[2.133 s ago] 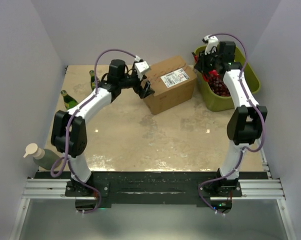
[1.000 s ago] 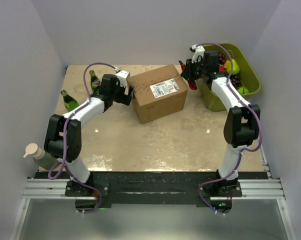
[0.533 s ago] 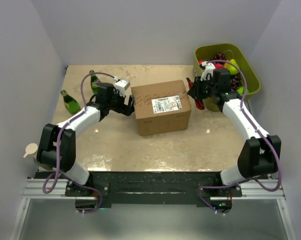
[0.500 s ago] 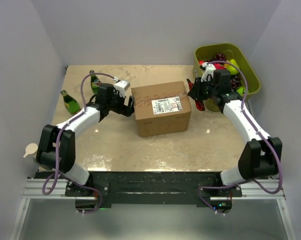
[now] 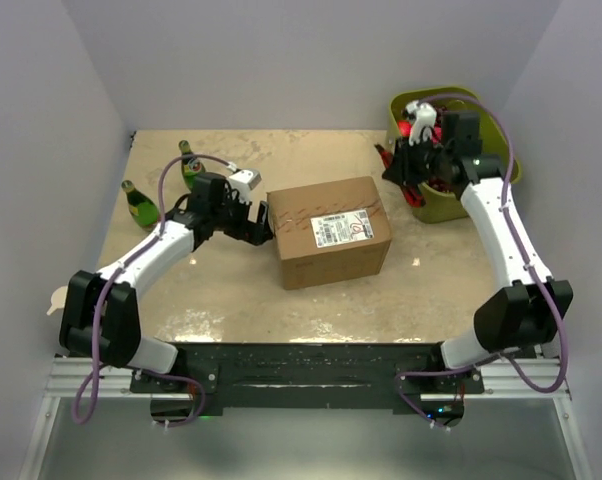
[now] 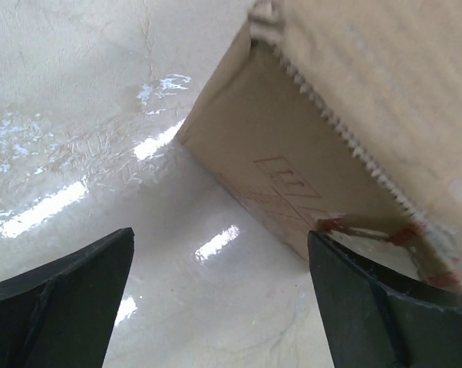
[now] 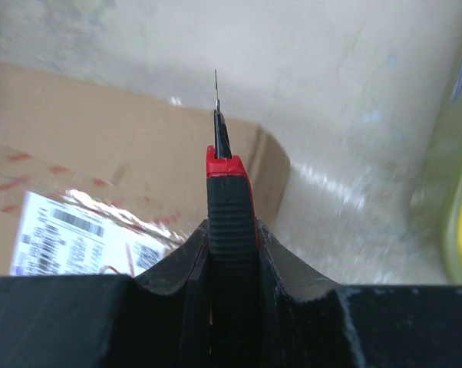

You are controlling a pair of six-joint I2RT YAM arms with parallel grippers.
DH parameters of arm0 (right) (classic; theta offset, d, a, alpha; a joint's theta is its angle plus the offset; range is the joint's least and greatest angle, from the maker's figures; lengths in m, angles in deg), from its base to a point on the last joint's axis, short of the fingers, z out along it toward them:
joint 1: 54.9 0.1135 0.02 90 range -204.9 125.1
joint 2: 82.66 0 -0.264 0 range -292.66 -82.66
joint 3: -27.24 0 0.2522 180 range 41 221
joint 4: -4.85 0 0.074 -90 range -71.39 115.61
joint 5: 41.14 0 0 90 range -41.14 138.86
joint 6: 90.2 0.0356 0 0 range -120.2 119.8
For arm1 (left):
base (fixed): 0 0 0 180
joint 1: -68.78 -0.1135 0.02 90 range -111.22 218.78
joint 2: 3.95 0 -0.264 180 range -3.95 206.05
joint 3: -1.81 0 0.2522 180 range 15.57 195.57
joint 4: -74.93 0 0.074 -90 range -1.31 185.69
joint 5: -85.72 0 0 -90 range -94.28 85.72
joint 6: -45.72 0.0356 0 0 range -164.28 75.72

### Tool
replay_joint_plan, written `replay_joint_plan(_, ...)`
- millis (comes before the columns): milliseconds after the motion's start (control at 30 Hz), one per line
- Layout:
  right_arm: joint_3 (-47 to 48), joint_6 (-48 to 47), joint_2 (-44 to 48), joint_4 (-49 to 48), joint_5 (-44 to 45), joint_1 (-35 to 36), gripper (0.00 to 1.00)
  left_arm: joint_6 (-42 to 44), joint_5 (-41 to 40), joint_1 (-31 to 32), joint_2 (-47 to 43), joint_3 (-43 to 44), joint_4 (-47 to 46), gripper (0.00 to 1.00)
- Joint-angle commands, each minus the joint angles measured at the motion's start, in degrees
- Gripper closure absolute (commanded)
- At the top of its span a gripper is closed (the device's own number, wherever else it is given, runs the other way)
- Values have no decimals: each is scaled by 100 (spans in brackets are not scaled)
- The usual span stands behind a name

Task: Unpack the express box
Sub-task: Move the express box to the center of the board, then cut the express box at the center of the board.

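The express box (image 5: 331, 228) sits closed at the centre of the tabletop (image 5: 231, 290). Its long axis runs left to right across the top view, tilted a little, and a strip of tape (image 5: 296, 216) follows that axis above the white label (image 5: 343, 226).

The left end effector (image 5: 258, 226) is spread wide at the box's left end. It is the nearer of the two, though the wrist view cannot confirm whether it touches the cardboard.

The right end effector (image 5: 401, 168) is pinching a red-and-black cutter (image 7: 231, 222) with its thin blade out. It hovers up and to the right of the box, beside the green tub (image 5: 451, 205) and apart from the carton. From the blade, the box lies toward the lower left, so slitting the tape probably means coming down onto the seam at the near corner and travelling along the long axis.
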Motion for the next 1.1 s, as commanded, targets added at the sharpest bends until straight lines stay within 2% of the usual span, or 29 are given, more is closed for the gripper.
replay_joint_plan(0, 2041, -2601, -552, 1285, -1004, 26, 100, 201, -59, -272, -265, 518, 648, 0)
replay_joint_plan(33, 2976, -3063, -782, 1680, -1005, 235, 100, 192, -69, -360, -317, 492, 657, 0)
replay_joint_plan(67, 3490, -3528, -1080, 2658, -988, 377, 100, 157, -69, -491, -448, 474, 579, 0)
replay_joint_plan(100, 3973, -4281, -1579, 3164, -918, 683, 100, 148, -69, -553, -502, 439, 517, 0)
replay_joint_plan(133, 4727, -4533, -1836, 3926, -839, 834, 100, 148, -8, -589, -624, 430, 291, 0)
replay_joint_plan(200, 5233, -4877, -2189, 4450, -462, 1324, 100, 262, 141, -642, -730, 325, -44, 0)
replay_joint_plan(333, 4842, -5255, -2322, 4452, 469, 2161, 100, 184, 230, -642, -889, 96, -1142, 0)
replay_joint_plan(400, 4752, -5404, -2357, 4452, 952, 2590, 100, 60, 247, -668, -880, 61, -1345, 0)
replay_joint_plan(500, 4848, -5431, -2507, 4461, 1410, 3013, 100, -273, 20, -686, -959, -201, -2013, 1)
replay_joint_plan(533, 4953, -5449, -2542, 4461, 1507, 3111, 100, -483, -364, -686, -985, -229, -2154, 2)
replay_joint_plan(700, 4744, -5773, -2542, 4470, 2395, 3795, 100, -819, -746, -747, -907, -352, -2585, 2)
replay_joint_plan(833, 4391, -5687, -2621, 4470, 3212, 4139, 100, -819, -947, -747, -705, -299, -2787, 2)
replay_joint_plan(1067, 4532, -5467, -2788, 4488, 3565, 4263, 100, -1152, -571, -756, -309, -256, -3472, 2)
